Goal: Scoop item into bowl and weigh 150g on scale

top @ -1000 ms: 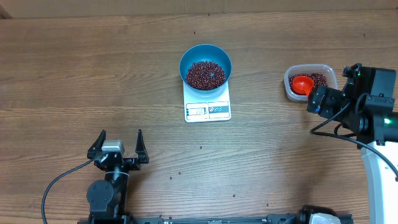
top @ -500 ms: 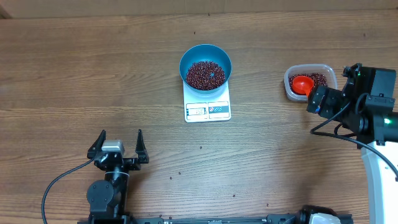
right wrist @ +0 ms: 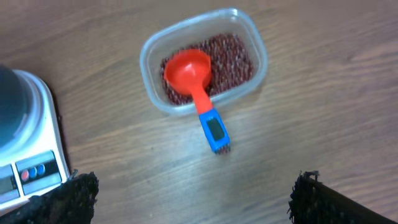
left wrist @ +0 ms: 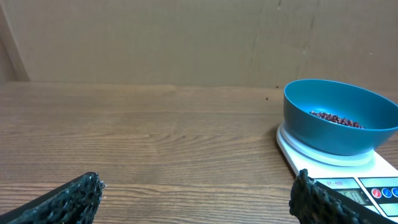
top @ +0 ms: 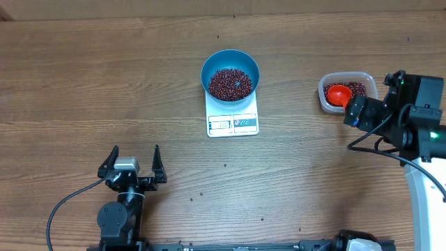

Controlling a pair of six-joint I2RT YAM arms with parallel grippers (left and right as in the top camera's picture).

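The blue bowl (top: 231, 74) stands on the white scale (top: 233, 123) at the table's middle, with dark red beans (top: 231, 83) heaped inside; the left wrist view shows the bowl (left wrist: 339, 116) and scale (left wrist: 348, 177) at the right. More beans (right wrist: 233, 59) fill a clear tub (top: 348, 92) at the right, and a red scoop (right wrist: 189, 70) with a blue handle lies in it. My left gripper (top: 132, 166) stands open near the front left, nothing between its fingers. My right gripper (right wrist: 196, 193) is open above the table beside the tub, holding nothing.
A few stray beans (top: 201, 194) lie scattered on the wood in front of the scale. A brown cardboard wall (left wrist: 186, 40) runs along the table's far edge. The right arm's body (top: 418, 125) reaches over the table's right side.
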